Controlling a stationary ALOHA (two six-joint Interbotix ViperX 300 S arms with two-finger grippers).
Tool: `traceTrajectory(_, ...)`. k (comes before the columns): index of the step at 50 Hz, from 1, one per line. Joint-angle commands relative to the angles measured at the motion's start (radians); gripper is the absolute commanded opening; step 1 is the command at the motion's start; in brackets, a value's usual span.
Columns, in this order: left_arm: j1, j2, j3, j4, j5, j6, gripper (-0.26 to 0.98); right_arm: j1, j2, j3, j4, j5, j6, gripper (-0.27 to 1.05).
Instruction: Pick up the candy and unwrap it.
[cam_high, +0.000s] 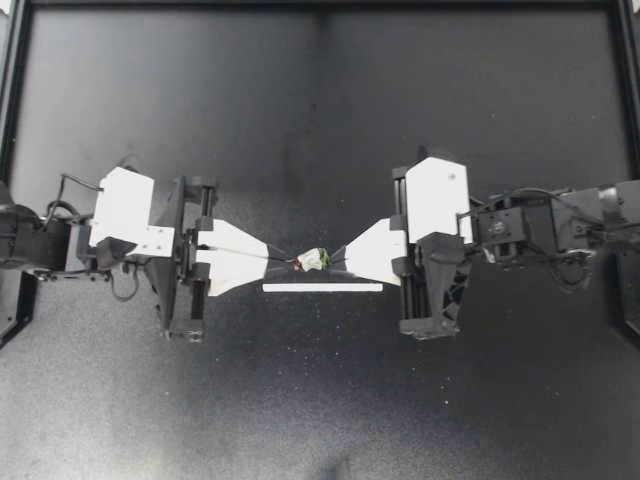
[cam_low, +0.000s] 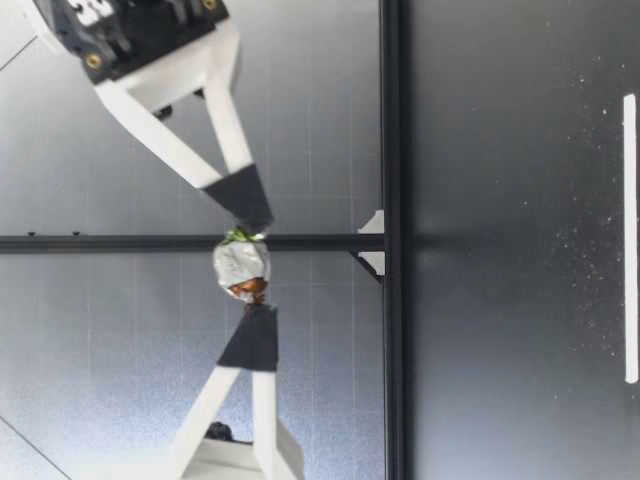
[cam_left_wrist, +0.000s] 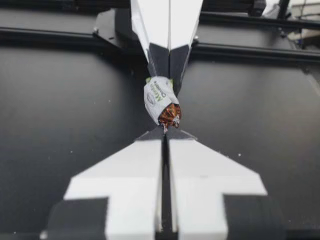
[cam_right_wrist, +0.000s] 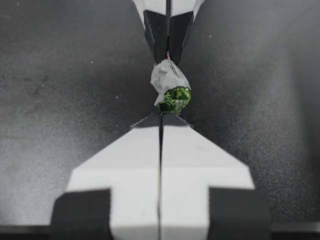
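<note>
My left gripper and my right gripper meet tip to tip over the middle of the table, about as far from its left edge as from its right. The candy hangs between them. Both grippers are clamped on it, each with its two fingers pressed together on one twisted end of the wrapper.

In the left wrist view the left fingers pinch the brown end of the candy, and the right gripper holds the far end. In the right wrist view the right fingers pinch the green end – the pale, crinkled middle of the wrapper bulges between the two grips.

The low view shows the candy well above the table, touching nothing but the two grippers.

A white strip lies flat on the table near the candy – on the side towards the near edge, running left to right.
</note>
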Motion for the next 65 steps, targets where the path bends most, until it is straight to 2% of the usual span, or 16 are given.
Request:
traceTrajectory(1, 0.003, -0.014, -0.021, -0.003, -0.023, -0.002, -0.20, -0.008, -0.014, -0.026, -0.002, -0.009, -0.002, -0.23)
traceTrajectory(18, 0.003, -0.080, 0.058, -0.020, -0.025, -0.005, -0.20, -0.009, -0.089, 0.052, -0.002, -0.005, 0.008, -0.23)
traceTrajectory(65, 0.003, -0.066, 0.063, -0.034, -0.018, -0.032, -0.20, -0.028, -0.107, 0.069, -0.003, -0.017, -0.008, -0.23)
